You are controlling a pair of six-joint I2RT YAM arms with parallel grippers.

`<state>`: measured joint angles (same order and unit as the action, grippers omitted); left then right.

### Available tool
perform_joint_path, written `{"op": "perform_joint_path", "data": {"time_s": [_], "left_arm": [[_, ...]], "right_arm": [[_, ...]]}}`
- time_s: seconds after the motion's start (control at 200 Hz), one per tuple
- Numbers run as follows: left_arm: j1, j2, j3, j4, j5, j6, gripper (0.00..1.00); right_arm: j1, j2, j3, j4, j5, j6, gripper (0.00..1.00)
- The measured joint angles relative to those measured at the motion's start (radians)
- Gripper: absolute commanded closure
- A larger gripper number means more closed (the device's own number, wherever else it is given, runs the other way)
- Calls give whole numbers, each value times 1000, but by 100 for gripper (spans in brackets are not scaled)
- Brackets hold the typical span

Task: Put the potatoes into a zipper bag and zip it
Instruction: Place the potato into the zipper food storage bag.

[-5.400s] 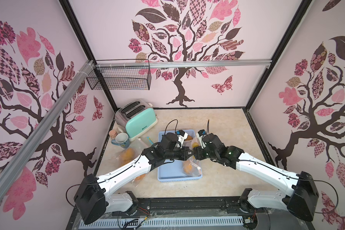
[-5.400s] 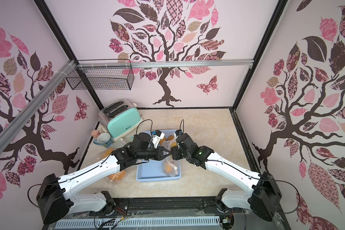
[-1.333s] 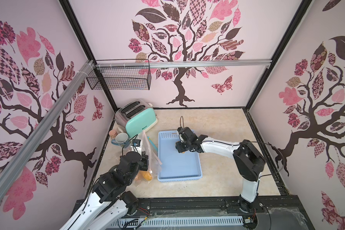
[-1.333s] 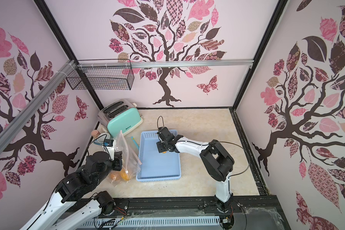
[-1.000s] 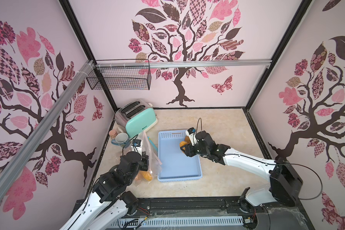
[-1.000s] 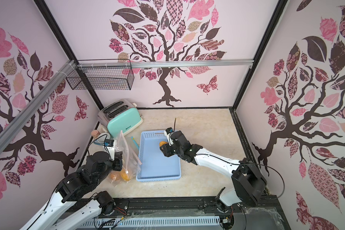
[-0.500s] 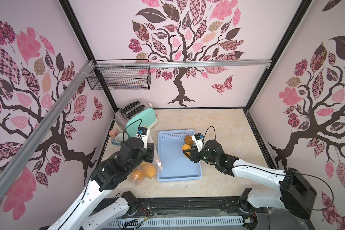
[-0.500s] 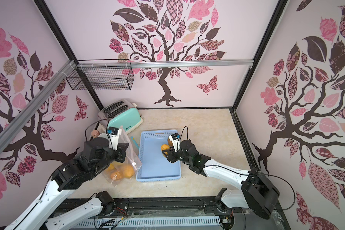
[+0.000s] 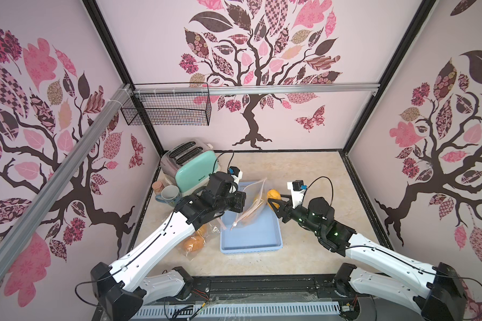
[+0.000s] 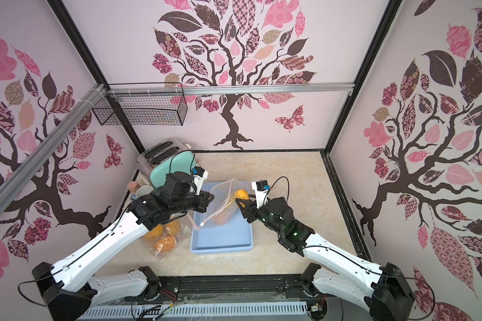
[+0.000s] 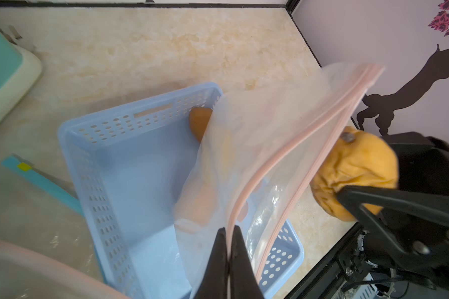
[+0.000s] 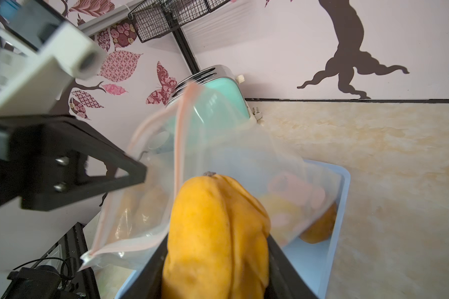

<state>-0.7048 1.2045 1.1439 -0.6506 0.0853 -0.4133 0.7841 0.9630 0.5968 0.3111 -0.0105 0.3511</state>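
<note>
potato (image 11: 355, 168): orange-yellow, wrinkled skin, dark stem spot | where: clamped in right pincer (image 12: 218, 246), just beside the open mouth of the clear zipper bag (image 11: 270, 145), over the blue basket (image 11: 140, 121) | left pincer (image 11: 229, 248): pinched closed on the bag's pink zip strip

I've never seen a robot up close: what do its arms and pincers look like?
The left arm and right arm have smooth white shells with black joints and bases. Thin black cables run along them. Each wrist carries a white camera block with a blue part. The left gripper and right gripper are black, with slim tapering fingers. Green lights glow on the right wrist.
</note>
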Motion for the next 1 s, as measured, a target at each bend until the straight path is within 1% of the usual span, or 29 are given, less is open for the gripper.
{"op": "perform_joint_path", "data": {"time_s": [0.135, 0.24, 0.395, 0.55, 0.79, 1.001], "left_arm": [[0, 37, -101, 130, 94, -76, 100], [0, 58, -154, 231, 170, -136, 100], [0, 89, -183, 331, 241, -193, 100], [-1, 107, -217, 426, 299, -246, 100], [-2, 123, -250, 499, 341, -301, 100], [-3, 102, -274, 510, 337, -337, 100]], "right_arm": [[0, -8, 0, -4, -7, 0, 52], [0, -7, 1, -17, -31, 1, 52], [0, 6, 23, -25, -73, 12, 53], [0, 66, 86, -2, -111, 35, 53], [0, 211, 117, 52, -112, 42, 55], [0, 252, 93, 95, -48, 21, 55]]}}
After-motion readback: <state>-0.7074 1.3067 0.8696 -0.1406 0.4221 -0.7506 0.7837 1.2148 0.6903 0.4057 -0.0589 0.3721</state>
